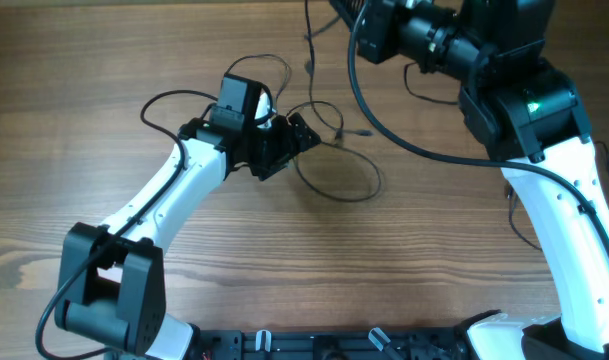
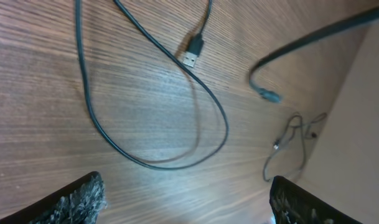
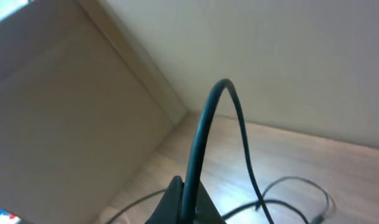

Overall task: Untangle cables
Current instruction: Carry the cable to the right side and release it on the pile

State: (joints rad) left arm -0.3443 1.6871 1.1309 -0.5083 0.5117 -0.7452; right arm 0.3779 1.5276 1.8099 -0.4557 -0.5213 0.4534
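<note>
Untangling judged partway: right gripper (image 3: 184, 194) is clenched on one of the cables (image 3: 200, 134), lifted toward the overhead view's top edge; left gripper (image 2: 188, 198) is spread wide and empty, while remaining loops cross mid-frame, unsorted.

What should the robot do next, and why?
Probably carry the lifted cable aside with the right gripper and let it go there. The right gripper seems to hold it clear of the remaining loops, so no pinning is needed to part them.
</note>
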